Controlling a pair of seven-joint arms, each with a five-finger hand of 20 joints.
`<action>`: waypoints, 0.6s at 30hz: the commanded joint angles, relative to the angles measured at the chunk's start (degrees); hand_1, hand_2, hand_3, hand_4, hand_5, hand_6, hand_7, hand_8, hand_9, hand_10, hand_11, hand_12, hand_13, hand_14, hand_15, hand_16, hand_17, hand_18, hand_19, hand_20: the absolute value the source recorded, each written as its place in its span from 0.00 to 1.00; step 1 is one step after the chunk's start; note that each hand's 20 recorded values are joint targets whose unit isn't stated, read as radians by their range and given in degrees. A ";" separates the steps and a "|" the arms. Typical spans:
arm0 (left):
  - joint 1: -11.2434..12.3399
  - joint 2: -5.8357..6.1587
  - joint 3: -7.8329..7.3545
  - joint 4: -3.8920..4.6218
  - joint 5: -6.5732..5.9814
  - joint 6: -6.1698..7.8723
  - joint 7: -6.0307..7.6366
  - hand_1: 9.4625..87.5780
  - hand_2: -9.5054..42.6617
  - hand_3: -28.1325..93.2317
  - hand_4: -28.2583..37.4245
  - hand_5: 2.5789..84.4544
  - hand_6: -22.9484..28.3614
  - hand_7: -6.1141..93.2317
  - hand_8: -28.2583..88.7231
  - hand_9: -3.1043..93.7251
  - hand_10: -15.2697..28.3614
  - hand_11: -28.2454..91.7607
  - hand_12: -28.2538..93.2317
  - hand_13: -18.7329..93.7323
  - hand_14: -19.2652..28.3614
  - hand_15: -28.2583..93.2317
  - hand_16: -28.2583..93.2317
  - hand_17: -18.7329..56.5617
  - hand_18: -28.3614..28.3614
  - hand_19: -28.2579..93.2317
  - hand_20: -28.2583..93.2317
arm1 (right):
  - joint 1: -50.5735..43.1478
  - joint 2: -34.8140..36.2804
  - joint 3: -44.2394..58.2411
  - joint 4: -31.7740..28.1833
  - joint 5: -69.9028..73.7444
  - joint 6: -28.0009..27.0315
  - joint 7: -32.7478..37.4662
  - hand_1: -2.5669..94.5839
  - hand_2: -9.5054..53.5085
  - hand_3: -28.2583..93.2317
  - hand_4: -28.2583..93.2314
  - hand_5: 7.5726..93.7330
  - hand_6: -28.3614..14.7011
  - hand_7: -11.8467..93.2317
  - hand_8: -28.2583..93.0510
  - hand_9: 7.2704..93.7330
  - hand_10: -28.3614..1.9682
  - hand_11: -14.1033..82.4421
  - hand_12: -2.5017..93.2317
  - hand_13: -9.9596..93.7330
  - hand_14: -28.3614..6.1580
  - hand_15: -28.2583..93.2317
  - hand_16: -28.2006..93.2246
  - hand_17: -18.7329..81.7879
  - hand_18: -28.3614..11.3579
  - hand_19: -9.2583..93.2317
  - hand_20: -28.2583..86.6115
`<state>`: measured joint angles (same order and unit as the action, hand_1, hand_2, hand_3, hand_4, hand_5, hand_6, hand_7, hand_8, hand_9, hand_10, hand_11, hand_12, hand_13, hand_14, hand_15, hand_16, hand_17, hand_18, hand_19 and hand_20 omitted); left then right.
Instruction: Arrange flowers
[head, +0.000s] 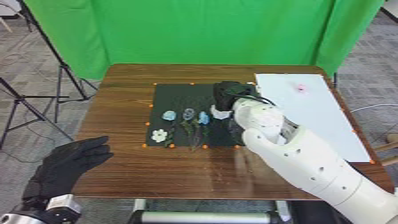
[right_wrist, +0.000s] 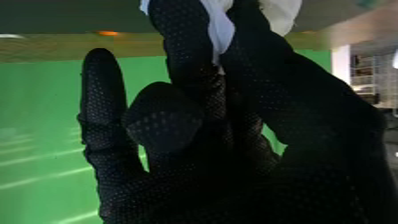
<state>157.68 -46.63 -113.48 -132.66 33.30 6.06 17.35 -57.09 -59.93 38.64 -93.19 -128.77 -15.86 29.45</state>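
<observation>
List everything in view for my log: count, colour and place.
Blue flowers: three, on the mat
Small white flower: one, mat's near-left corner
White flower: one, pinched in the right hand's fingers
Pink flower: one, on the sheet
Mat: one, dark, on the table
Sheet: one, white, table's right
Orange marks: several, around both
Table: one, brown
Curtain: green, behind
Stands: black, left
Right hand: black, over the mat
Left hand: black, table's near left
</observation>
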 joint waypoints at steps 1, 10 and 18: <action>0.11 -0.26 0.07 0.13 0.07 -0.65 -0.35 0.23 0.29 0.88 0.17 0.59 0.75 0.20 0.17 0.46 0.88 0.55 0.32 0.42 1.00 0.74 0.13 0.12 0.90 0.72 0.37 | -0.05 0.49 0.99 0.97 -0.30 -0.51 1.77 0.60 0.00 0.87 0.00 0.79 0.65 0.41 0.25 0.91 0.74 0.36 0.45 0.84 0.67 0.86 0.43 0.46 0.24 0.90 0.35; -0.91 -0.74 0.18 0.23 0.47 -1.13 -1.21 0.23 0.29 0.88 0.17 0.59 0.75 0.20 0.17 0.46 0.88 0.55 0.32 0.42 1.00 0.74 0.13 0.12 0.90 0.72 0.37 | -0.36 -0.92 1.93 0.28 0.13 -4.25 1.64 0.54 0.00 0.87 0.00 0.72 0.61 0.37 0.23 0.86 0.70 0.38 0.44 0.81 0.64 0.87 0.43 0.44 0.22 0.90 0.35; -0.38 -0.38 0.48 0.08 0.21 -0.63 -0.74 0.23 0.29 0.88 0.17 0.59 0.75 0.20 0.17 0.46 0.88 0.55 0.32 0.43 1.00 0.74 0.13 0.12 0.90 0.72 0.37 | 0.28 -1.37 2.09 0.40 -0.63 -6.71 2.75 0.50 0.00 0.87 0.00 0.65 0.62 0.31 0.13 0.81 0.62 0.45 0.40 0.80 0.59 0.88 0.43 0.43 0.19 0.90 0.35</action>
<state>156.44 -47.14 -113.39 -132.58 33.60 5.54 16.37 -57.63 -60.74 40.57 -92.54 -128.46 -21.19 30.86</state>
